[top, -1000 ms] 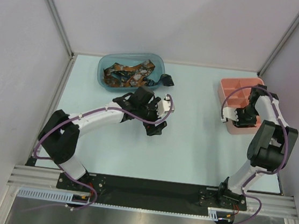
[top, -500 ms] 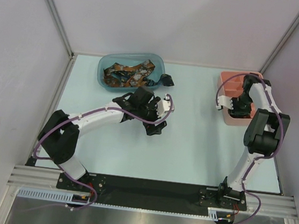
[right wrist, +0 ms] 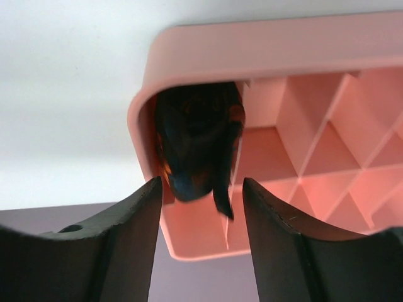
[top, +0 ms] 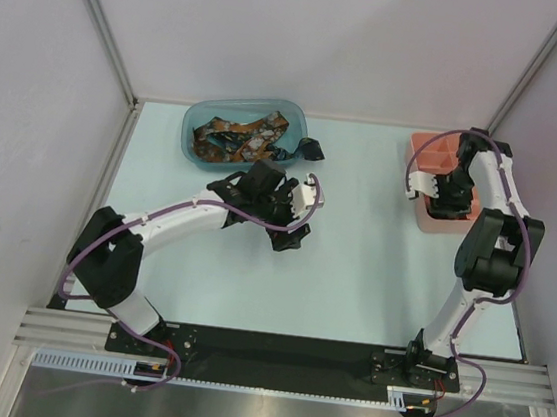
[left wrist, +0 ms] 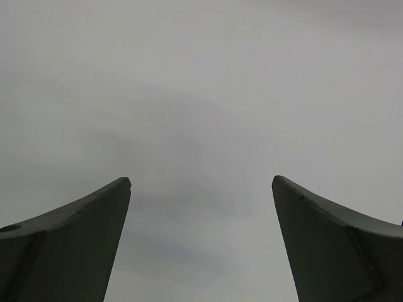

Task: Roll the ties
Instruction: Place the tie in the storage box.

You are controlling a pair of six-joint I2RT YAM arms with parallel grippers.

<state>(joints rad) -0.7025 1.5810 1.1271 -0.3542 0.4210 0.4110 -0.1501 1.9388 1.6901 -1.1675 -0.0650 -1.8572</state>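
While the pale desk [top: 372, 270] lies mostly bare through the middle of the overhead view, the work sits at its two upper corners. The left arm [top: 182, 216] bends in from the lower left and ends just below the blue bin [top: 188, 138] at upper left of centre. The right arm [top: 494, 258] reaches up to the pink divided tray [top: 418, 152] at upper right.

The loose ties [top: 241, 136] lie heaped in the bin, and one dark end [top: 310, 150] drapes over its right rim onto the desk. The heap's long axis runs roughly left to right across the bin.

One rolled tie [right wrist: 198, 141] sits in the corner compartment at the left end of the tray in the right wrist view, with a short tail hanging from it. The right fingers [right wrist: 113, 245] stand apart on either side of the roll, nearer the camera, and grip nothing, so the roll looks delivered.

The left fingers [left wrist: 75, 239] are also spread, with only blank grey between them.

The next tie probably has to come from the bin. It lies just up and left of the left arm's tip in the overhead view and well apart from the right arm, so the left arm is the nearer one. The draped end is its closest handle.
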